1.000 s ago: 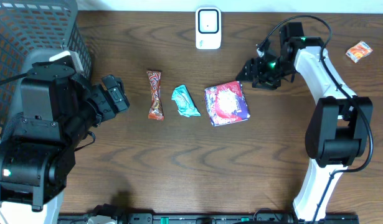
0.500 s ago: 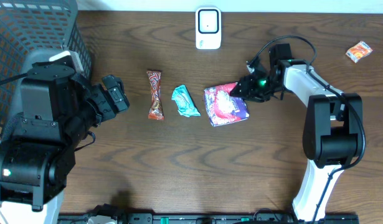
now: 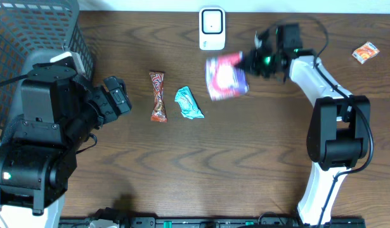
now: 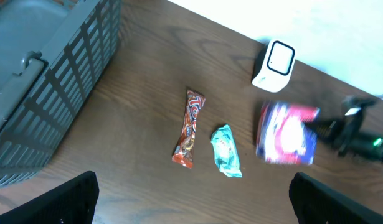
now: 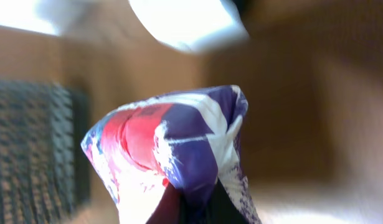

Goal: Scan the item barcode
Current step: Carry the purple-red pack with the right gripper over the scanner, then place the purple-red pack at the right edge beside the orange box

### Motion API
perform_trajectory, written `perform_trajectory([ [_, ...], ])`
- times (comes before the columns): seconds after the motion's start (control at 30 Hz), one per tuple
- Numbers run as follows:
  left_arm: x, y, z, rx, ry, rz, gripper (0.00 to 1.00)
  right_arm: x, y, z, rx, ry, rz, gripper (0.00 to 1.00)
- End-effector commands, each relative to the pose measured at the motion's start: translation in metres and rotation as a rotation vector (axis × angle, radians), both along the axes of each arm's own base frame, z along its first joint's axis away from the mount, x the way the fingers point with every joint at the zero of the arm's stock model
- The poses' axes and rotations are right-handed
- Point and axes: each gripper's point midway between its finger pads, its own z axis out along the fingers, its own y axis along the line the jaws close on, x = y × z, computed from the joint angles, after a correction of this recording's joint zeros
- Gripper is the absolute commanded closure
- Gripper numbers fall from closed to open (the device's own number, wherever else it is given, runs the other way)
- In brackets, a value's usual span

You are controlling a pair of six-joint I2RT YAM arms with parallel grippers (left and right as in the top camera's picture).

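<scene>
Purple-red-white foil packet (image 3: 225, 77) now lifted toward white boxy scanner (image 3: 212, 28), right pincer (image 3: 248, 63) clamped on it; present barcode squarely.

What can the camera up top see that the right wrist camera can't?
Only overhead: the red twisted candy bar wrapper, the teal crumpled packet, the small orange packet and the right end effector itself. Only right wrist: a close-up of the bunched folds on the purple, red and white plastic pouch. Both: that pouch, gripped by the right end effector, and the white boxy scanner near it.
</scene>
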Motion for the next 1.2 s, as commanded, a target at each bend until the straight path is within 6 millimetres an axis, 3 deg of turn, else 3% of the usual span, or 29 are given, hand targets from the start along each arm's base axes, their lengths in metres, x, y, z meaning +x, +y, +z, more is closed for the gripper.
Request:
perform_trajectory([
  [0.0,0.000,0.002,0.000,0.011,-0.001,0.001,0.02,0.034,0.005,0.049,0.126,-0.062,-0.112,0.99],
  [0.1,0.000,0.002,0.000,0.011,-0.001,0.001,0.02,0.067,-0.004,0.079,0.175,-0.181,-0.250,0.99],
  [0.23,0.000,0.002,0.000,0.011,-0.001,0.001,0.02,0.092,-0.020,0.088,0.145,-0.242,-0.465,0.99],
  [0.33,0.000,0.002,0.000,0.011,-0.001,0.001,0.02,0.099,-0.018,0.085,0.143,-0.231,-0.599,0.99],
  [0.47,0.000,0.002,0.000,0.011,-0.001,0.001,0.02,0.103,0.016,0.093,0.169,-0.308,-0.596,0.99],
  [0.57,0.000,0.002,0.000,0.011,-0.001,0.001,0.02,0.102,0.035,0.088,0.178,-0.319,-0.570,0.99],
  [0.67,0.000,0.002,0.000,0.011,-0.001,0.001,0.02,0.101,0.036,0.087,0.154,-0.337,-0.558,0.99],
  [0.8,0.000,0.002,0.000,0.011,-0.001,0.001,0.02,0.105,0.016,0.100,0.110,-0.408,-0.518,0.99],
  [0.9,0.000,0.002,0.000,0.011,-0.001,0.001,0.02,0.103,-0.011,0.117,0.074,-0.455,-0.456,0.99],
  [0.97,0.000,0.002,0.000,0.011,-0.001,0.001,0.02,0.101,-0.045,0.123,0.038,-0.434,-0.492,0.99],
  [1.1,0.000,0.002,0.000,0.011,-0.001,0.001,0.02,0.081,-0.149,0.120,-0.128,-0.306,-0.702,0.99],
  [1.17,0.000,0.002,0.000,0.011,-0.001,0.001,0.02,0.057,-0.212,0.113,-0.204,-0.196,-0.860,0.99],
])
